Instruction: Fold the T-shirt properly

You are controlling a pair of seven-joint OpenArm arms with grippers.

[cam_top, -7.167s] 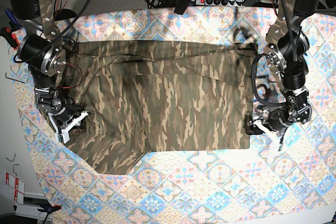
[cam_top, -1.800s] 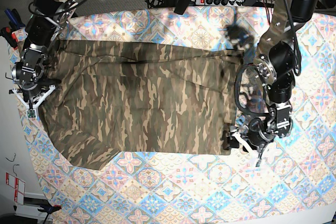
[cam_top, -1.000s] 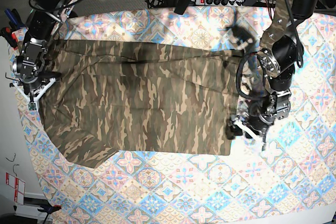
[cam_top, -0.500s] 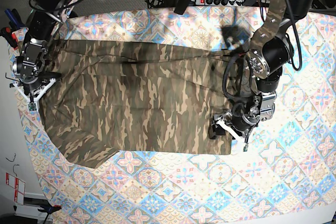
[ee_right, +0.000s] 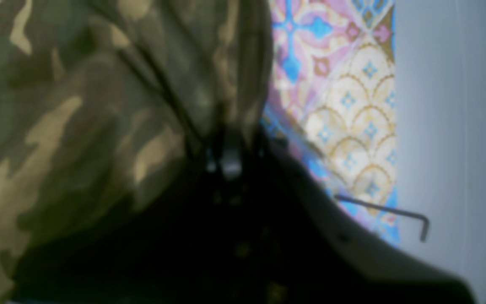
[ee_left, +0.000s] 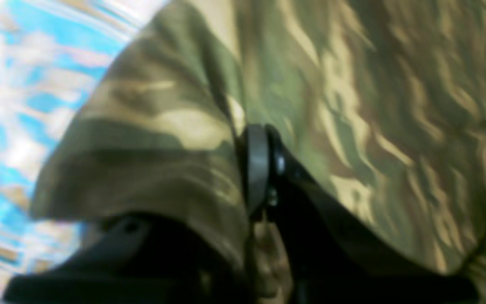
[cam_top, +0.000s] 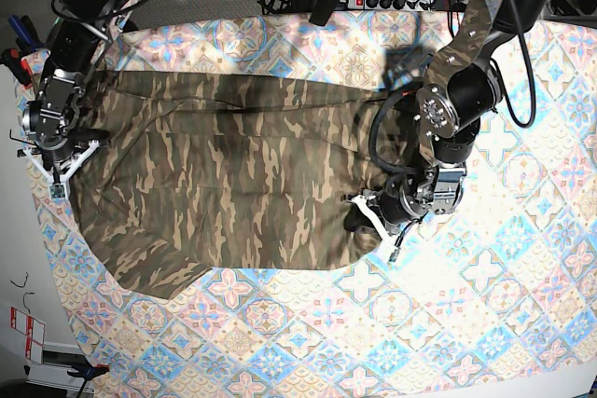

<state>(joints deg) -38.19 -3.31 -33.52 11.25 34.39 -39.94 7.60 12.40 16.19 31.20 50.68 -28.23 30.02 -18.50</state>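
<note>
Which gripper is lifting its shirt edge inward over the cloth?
The left gripper, on the base view's right: the T-shirt edge there is folding inward.

One T-shirt (cam_top: 233,174), two end effectors

The overhead view is evenly bright and fairly sharp, with glare washing out the tablecloth (cam_top: 522,258) toward three o'clock and soft shadows under the arms. Both wrist views are blurred and close, black toward six o'clock where the gripper itself fills the view.
</note>
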